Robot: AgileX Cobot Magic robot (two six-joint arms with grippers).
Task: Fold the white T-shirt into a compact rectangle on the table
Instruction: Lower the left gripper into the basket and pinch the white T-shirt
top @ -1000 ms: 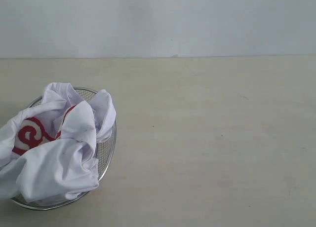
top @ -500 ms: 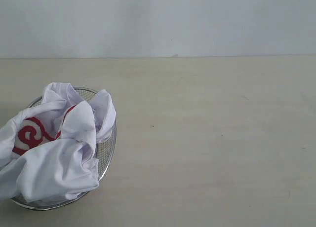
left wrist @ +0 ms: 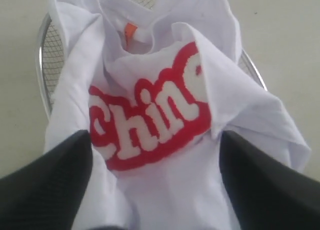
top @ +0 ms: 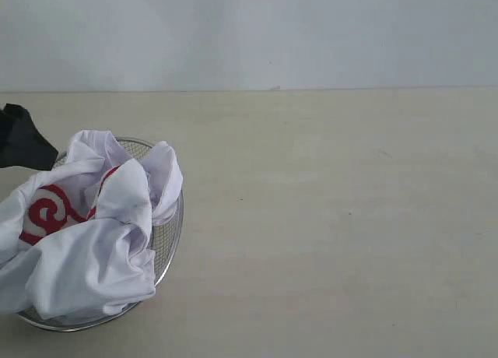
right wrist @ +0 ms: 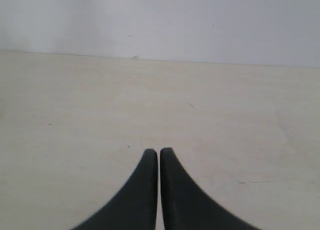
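Basket (top: 168, 235): round wire mesh, on the bench (top: 334, 218), just ahead of the left end effector (left wrist: 154, 140).
Contents: white T-shirt (top: 93, 257), crumpled, spilling over the rim.
Left end effector: released, jaws wide, straddling the shirt's lettering.
Right end effector (right wrist: 158, 154): clenched, empty.

You are in what looks like a spare lab or test room: a wide, pale beige counter (top: 327, 218) meets a plain grey-white wall (top: 249, 31), and a wire-mesh basket (top: 167, 241) sits on the counter.
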